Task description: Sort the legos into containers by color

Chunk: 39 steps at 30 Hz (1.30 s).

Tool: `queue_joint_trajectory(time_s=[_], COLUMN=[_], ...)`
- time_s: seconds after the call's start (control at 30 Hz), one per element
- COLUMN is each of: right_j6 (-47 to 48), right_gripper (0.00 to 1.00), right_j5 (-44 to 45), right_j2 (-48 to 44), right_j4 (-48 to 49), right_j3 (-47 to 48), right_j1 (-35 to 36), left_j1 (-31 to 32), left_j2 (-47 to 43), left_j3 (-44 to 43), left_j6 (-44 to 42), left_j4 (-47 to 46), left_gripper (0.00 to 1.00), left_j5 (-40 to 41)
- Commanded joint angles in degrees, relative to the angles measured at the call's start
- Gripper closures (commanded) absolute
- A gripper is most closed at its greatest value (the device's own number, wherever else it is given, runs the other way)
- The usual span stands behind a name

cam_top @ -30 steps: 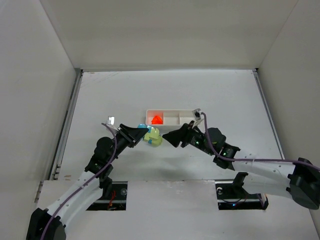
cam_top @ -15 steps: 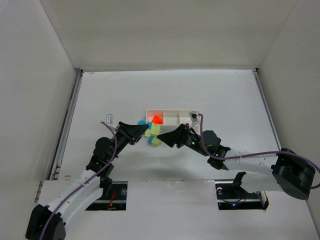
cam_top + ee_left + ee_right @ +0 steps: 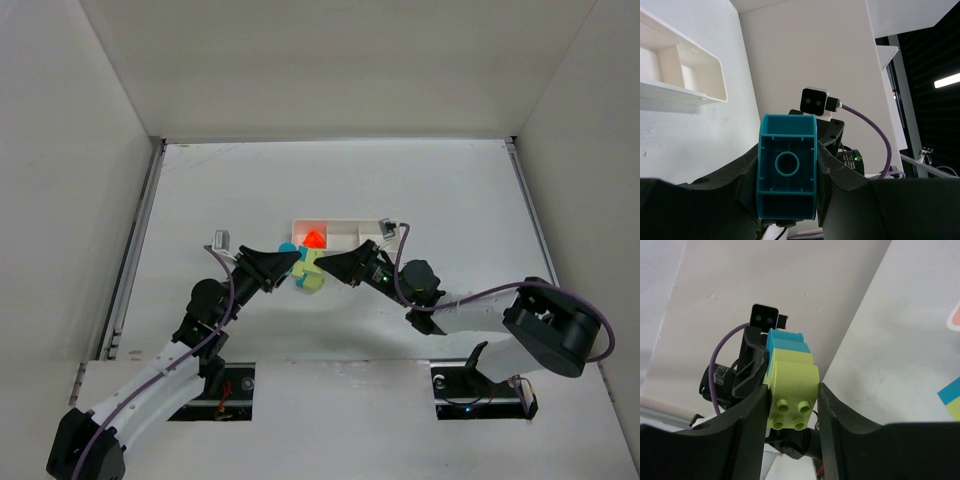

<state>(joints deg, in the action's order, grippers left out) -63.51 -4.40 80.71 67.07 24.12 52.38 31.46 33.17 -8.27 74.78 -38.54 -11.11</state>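
The two arms meet nose to nose near the middle of the table [image 3: 450, 190]. They are just on the near side of the white three-compartment tray [image 3: 350, 226], at its left end. The left gripper [image 3: 291, 266] is closed snugly on a teal block [image 3: 787, 172], with a finger against each side wall. The right gripper [image 3: 321, 265] is clamped the same way on a yellow-green block [image 3: 792, 382], studs facing its camera. The teal block sits flush against the far face of the yellow-green one, so the two arms share one joined piece.

An orange-red block [image 3: 314, 239] lies in the tray's left compartment, well below the fingertips. The tray's long near rim runs well below both grippers, so they have free room around them. There is broad bare table toward the back wall and out to the side rails [image 3: 140, 230].
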Motion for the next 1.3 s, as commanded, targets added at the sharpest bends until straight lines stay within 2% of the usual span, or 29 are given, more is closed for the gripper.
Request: queue_joint_trajectory(time_s=[0.0, 0.17, 0.2, 0.5, 0.77, 1.03, 1.27], right_j6=[-1.8, -1.53, -1.53, -1.97, -2.06, -3.03, -2.07], right_gripper=[0.61, 0.66, 0.67, 0.68, 0.68, 0.67, 0.67], right_j5=[-0.87, -0.87, -0.87, -0.69, 0.01, -0.34, -1.66], right_j2=[0.42, 0.15, 0.24, 0.68, 1.47, 1.65, -3.35], right_j4=[8.52, 5.37, 4.22, 0.61, -3.7, -3.7, -5.71], right_j3=[-0.65, -0.39, -0.21, 1.37, 3.04, 1.81, -2.14], right_j1=[-0.48, -1.1, -1.27, -1.45, -1.45, -2.15, -6.1], left_j1=[0.48, 0.83, 1.1, 3.29, 5.84, 5.32, 1.89], left_j2=[-1.09, 0.14, 0.66, 3.66, 4.01, 1.73, -1.26], left_j3=[0.45, 0.19, 0.1, -1.04, -2.27, -1.66, -1.39], left_j6=[-0.16, -1.92, -2.36, -5.52, -8.77, -9.3, -10.18], left_j4=[-4.7, -3.82, -3.82, -3.82, -1.71, -1.36, 4.52], left_gripper=[0.79, 0.5, 0.48, 0.48, 0.57, 0.89, 0.9], left_j5=[0.66, 0.83, 0.83, 2.06, 4.43, 6.1, 5.93])
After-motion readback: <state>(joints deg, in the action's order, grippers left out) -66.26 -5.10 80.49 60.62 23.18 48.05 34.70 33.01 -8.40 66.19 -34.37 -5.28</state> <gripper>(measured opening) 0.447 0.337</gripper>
